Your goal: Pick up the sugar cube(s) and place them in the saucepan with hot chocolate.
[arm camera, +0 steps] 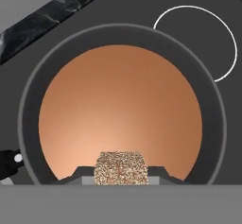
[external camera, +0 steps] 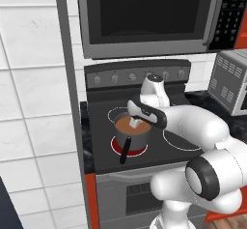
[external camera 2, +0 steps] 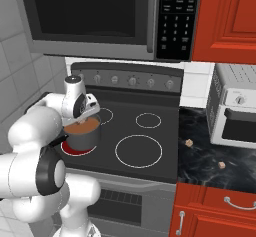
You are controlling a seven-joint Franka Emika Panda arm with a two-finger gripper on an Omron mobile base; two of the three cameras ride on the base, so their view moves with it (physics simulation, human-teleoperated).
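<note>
3 sugar cubes: 1 between the finger tips above the pan, 2 on the black counter, and. 1 saucepan holding hot chocolate. 1 stove with 6 knobs. 1 microwave, 1 toaster oven.

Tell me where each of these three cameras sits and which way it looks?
Left base view: behind the arm's left, facing the stove; arm at lower right.
Right base view: behind its right, same stove; arm at lower left.
Hand view: on the hand, looking down into the saucepan; the gripper pinches a sugar cube.
All share the saucepan of hot chocolate.
</note>
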